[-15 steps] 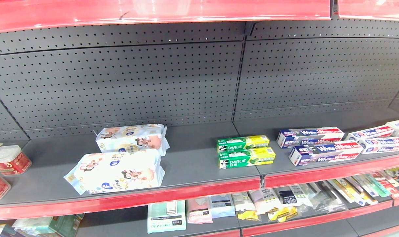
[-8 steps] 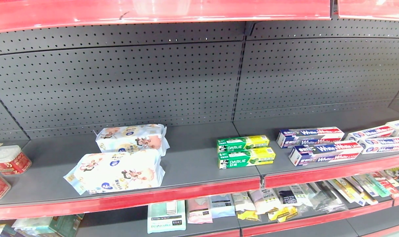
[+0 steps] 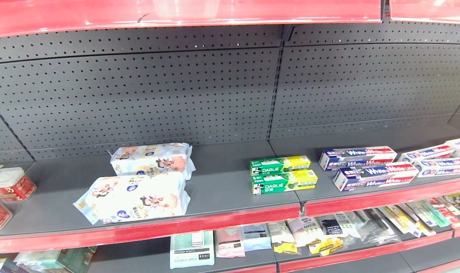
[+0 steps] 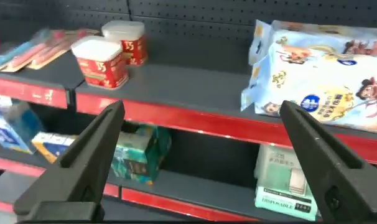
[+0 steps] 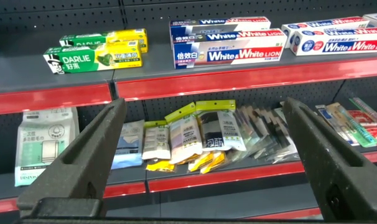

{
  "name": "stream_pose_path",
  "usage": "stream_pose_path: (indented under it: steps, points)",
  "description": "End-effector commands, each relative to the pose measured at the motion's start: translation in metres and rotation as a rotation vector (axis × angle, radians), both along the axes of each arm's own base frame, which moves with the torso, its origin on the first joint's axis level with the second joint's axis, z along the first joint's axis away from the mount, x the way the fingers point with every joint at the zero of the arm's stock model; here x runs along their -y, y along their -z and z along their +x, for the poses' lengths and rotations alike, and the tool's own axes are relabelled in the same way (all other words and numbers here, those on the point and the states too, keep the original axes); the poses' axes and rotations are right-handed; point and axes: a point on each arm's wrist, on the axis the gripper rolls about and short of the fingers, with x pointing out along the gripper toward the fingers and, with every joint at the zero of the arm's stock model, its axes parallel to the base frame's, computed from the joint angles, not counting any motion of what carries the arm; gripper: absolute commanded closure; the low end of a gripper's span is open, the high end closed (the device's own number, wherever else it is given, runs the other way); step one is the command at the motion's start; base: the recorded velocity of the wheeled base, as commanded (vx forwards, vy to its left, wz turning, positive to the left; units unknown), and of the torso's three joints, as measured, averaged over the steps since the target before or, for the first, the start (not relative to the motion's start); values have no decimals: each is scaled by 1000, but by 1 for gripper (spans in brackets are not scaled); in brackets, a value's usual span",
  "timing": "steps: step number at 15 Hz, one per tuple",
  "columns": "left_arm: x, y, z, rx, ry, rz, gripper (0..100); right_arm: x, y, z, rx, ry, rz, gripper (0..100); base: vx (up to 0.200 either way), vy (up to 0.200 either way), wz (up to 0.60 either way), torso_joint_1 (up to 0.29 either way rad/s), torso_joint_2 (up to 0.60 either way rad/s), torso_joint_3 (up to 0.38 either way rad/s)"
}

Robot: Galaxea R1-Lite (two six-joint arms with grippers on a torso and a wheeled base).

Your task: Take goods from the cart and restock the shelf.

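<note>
The grey shelf (image 3: 222, 189) carries two white printed soft packs (image 3: 135, 197) at left, two green toothpaste boxes (image 3: 283, 176) in the middle and several blue-and-white toothpaste boxes (image 3: 374, 170) at right. My left gripper (image 4: 201, 155) is open and holds nothing, level with the shelf's red front edge (image 4: 188, 115), between the red-and-white jars (image 4: 104, 59) and a soft pack (image 4: 325, 81). My right gripper (image 5: 204, 155) is open and holds nothing, in front of the lower shelf's hanging packets (image 5: 195, 134), below the green boxes (image 5: 95, 53) and blue-and-white boxes (image 5: 229, 46).
Red-and-white jars (image 3: 10, 184) stand at the shelf's far left. The lower shelf holds flat packets (image 3: 252, 237) and toothbrush packs (image 3: 423, 214). A red-edged shelf (image 3: 184, 13) hangs overhead. Bare shelf surface lies between the soft packs and the green boxes.
</note>
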Motion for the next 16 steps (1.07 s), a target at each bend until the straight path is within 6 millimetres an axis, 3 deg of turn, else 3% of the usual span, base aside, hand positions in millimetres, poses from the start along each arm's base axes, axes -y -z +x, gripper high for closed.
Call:
stream_pose_path:
  steps: [1,2,6,16]
  points:
    - [2,1,-1,20,139,54,0,0,0,0,-1,-1,0,0,0,0,0,0,0,0]
    - [6,1,0,31,282,70,0,0,0,0,-1,-1,0,0,0,0,0,0,0,0]
    - [5,6,0,-6,253,8,0,0,0,0,-1,-1,0,0,0,0,0,0,0,0]
    - [5,6,0,-5,251,14,0,0,0,0,-1,-1,1,0,0,0,540,3,0,1]
